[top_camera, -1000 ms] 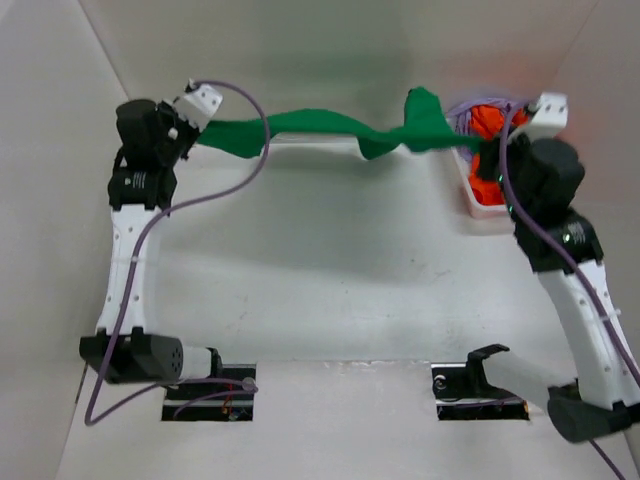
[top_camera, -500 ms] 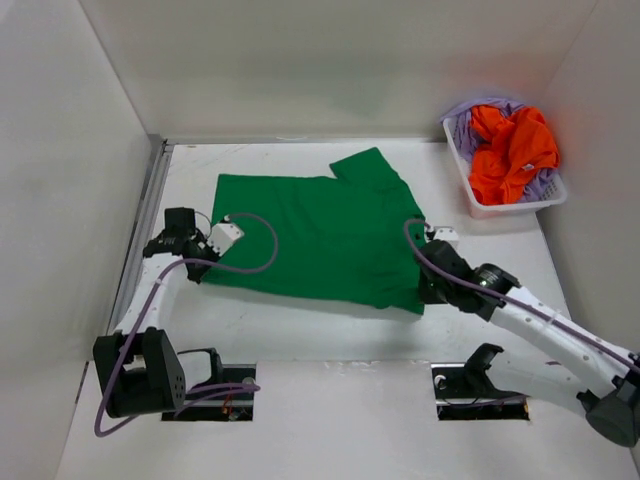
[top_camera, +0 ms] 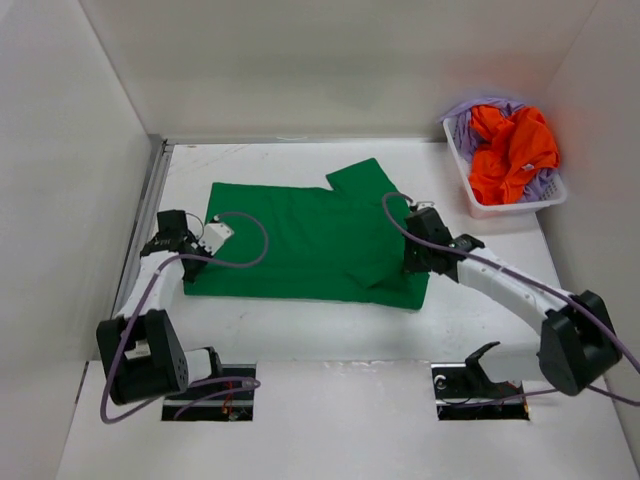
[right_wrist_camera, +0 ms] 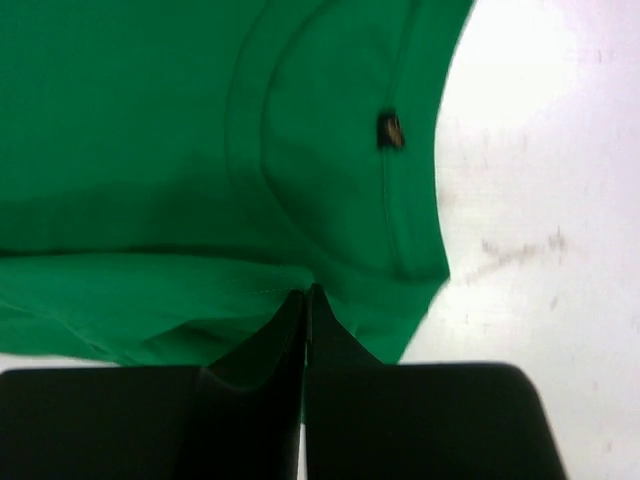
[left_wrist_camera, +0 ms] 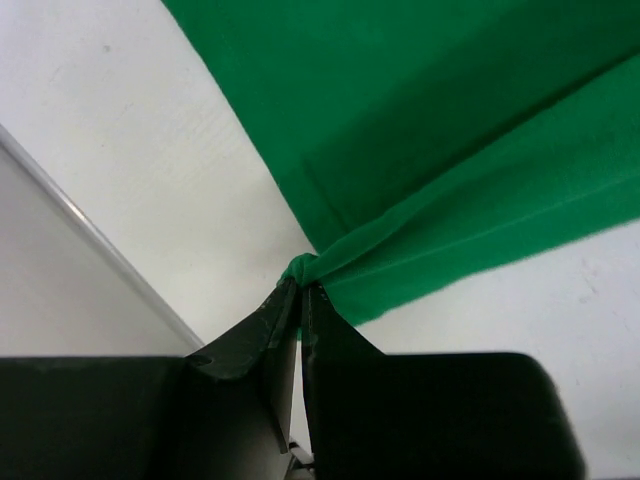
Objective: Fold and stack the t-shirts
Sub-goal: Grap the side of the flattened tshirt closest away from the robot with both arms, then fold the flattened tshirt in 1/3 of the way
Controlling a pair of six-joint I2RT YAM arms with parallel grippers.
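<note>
The green shirt (top_camera: 300, 235) lies spread almost flat in the middle of the surface (top_camera: 300, 325), one sleeve sticking out toward 1 o'clock. One side of it, with its sleeve, is already folded under, and there is a small lapped patch near its 4 o'clock corner. The left pincer (left_wrist_camera: 300, 285) is clamped on a bunched bit of the shirt's 9 o'clock edge. The right pincer (right_wrist_camera: 305, 295) is clamped on the cloth at about 3 o'clock, close to a curved seam.

At 2 o'clock the basket (top_camera: 480, 205) holds the orange shirt (top_camera: 515, 150) heaped over the lavender shirt (top_camera: 465, 130), both crumpled and untouched.

My reading is that the task is in its early part: the first shirt is laid out for folding, while the other folds and the stacking remain.
</note>
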